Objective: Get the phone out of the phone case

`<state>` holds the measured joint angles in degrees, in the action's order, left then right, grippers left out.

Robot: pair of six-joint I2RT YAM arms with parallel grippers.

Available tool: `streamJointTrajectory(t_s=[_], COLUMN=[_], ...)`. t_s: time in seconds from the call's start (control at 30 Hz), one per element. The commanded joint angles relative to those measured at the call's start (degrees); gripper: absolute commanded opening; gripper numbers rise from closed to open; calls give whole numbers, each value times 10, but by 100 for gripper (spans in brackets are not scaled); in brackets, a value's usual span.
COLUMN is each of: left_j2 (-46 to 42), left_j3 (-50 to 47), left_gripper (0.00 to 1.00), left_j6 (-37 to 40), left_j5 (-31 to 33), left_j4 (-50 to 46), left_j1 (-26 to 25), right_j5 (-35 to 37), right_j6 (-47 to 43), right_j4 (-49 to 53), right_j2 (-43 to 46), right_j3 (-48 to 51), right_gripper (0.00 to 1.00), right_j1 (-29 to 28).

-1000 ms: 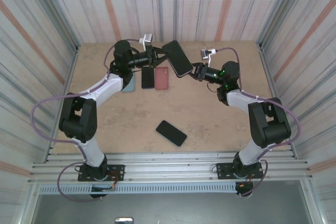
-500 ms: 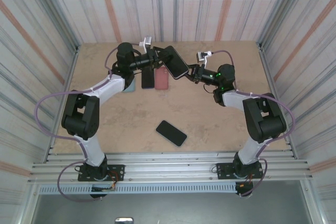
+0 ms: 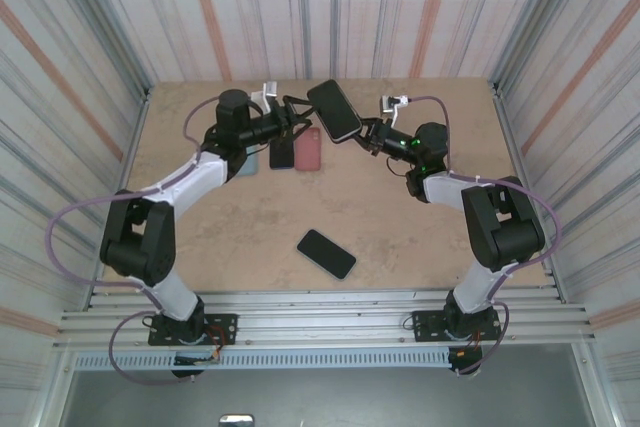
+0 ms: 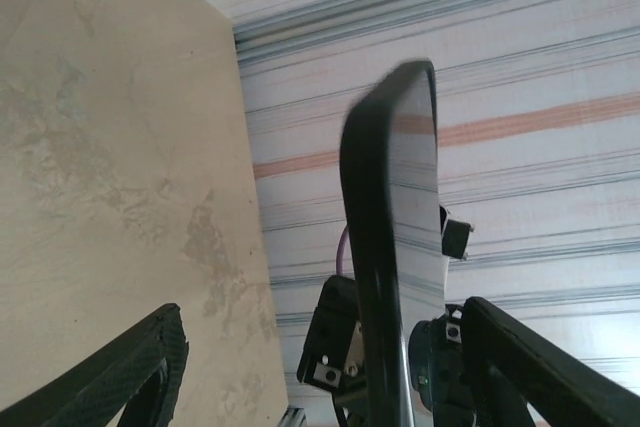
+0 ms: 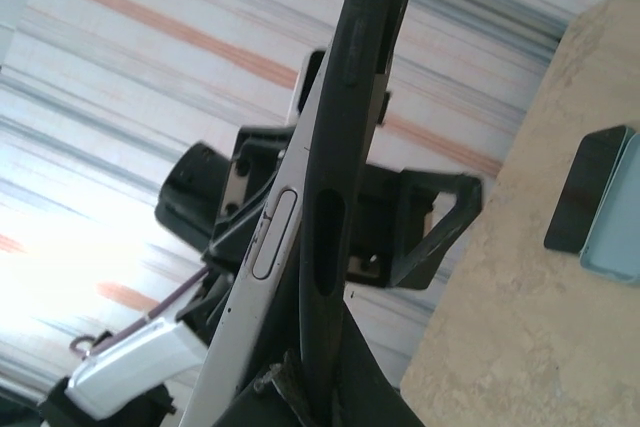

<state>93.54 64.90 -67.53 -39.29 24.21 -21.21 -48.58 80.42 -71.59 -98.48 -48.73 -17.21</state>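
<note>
Aloft, arms reach inward — right tool (image 3: 365,133) clamps cased phone (image 3: 335,110), left tool (image 3: 303,117) wide.

You see corrugated metal walls (image 3: 330,7) striped white, grey and rust-orange on the left, far and right. Between them lies a mottled beige tabletop (image 3: 240,237), with ribbed aluminium rails (image 3: 330,322) along its near edge.

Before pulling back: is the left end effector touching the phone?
Apart. Left wrist view: both fingers stand clear of the phone, gaps either side.
</note>
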Motion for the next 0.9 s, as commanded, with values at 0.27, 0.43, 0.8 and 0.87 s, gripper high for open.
streamJointTrajectory(t_s=[0.27, 0.43, 0.8, 0.87], left_j2=[-92, -85, -67, -57], left_j3=[-128, -124, -105, -102], left_gripper=[71, 64, 49, 49], left_j6=[-136, -178, -191, -196], left_j5=[185, 212, 240, 238], left_j4=[115, 142, 139, 142], left_j1=[-106, -140, -159, -159], right_j5=[149, 180, 211, 210], right_j6=[-64, -98, -161, -161], right_j4=[-22, 9, 45, 46], right_j2=[-9, -2, 23, 24], right_j3=[6, 11, 21, 21], right_gripper=[4, 4, 4, 4], right_j1=[-13, -31, -54, -55])
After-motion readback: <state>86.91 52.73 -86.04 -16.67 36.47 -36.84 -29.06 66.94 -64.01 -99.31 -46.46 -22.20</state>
